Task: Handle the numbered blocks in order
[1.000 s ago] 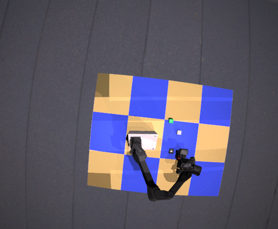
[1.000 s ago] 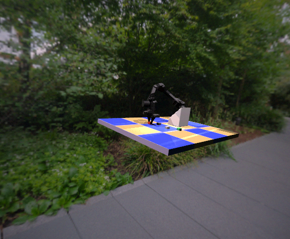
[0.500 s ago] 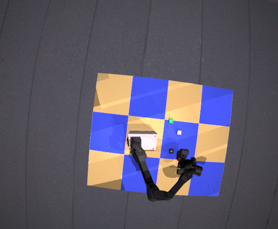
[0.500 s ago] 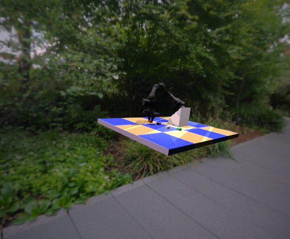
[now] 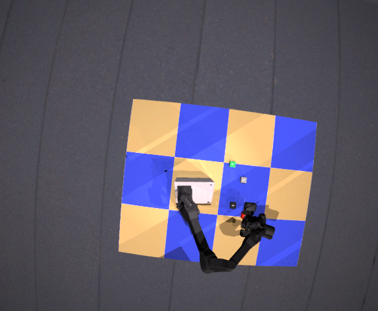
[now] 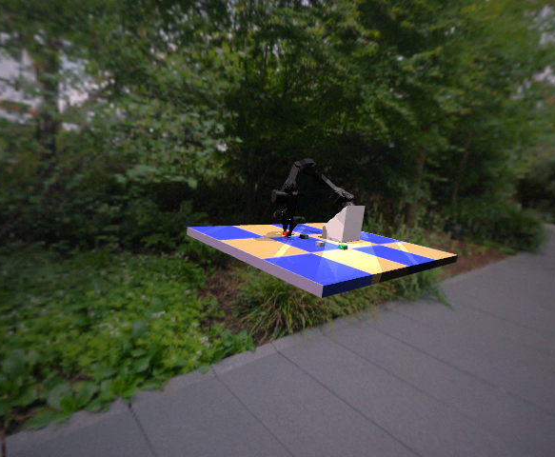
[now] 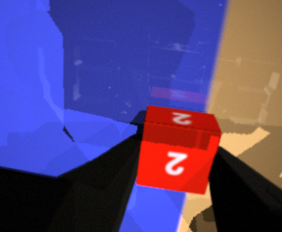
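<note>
pincer: black two-finger parallel-jaw pincer, clenched on red blk
red blk: red cube block with white "2", btwn fingers, digit faces wrist cam
relation: blk directly btwn fingertips, over/at blue-tan seam of desk; even digit, so small lift, straight down, release (judgement)
nearest other: black cube block, near
hard to see: blk mostly hidden in top view; can't tell if blk off desk; other digits unreadable
</note>
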### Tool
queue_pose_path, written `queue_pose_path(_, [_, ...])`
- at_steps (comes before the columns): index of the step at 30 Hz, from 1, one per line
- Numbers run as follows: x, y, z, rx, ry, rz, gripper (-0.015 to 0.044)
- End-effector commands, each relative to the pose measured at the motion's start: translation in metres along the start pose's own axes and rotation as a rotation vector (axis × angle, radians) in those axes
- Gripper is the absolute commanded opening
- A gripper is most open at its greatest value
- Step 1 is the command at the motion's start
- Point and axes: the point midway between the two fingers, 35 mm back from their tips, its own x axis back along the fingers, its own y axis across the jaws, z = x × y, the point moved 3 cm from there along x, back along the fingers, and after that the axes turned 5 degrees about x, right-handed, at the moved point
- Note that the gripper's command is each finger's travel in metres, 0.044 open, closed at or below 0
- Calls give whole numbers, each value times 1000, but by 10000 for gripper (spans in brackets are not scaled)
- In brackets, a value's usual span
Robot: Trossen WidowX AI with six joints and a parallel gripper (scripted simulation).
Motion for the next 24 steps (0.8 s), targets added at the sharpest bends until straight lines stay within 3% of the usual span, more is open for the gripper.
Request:
queue_pose_path(1, [-7,1,1,5,2,-1,120])
queue_pose_path(11, [-7,1,1,5,2,-1,120])
queue_pose_path(21, [-7,1,1,5,2,-1,383])
queue_pose_path(24, [-7,1,1,5,2,-1,400])
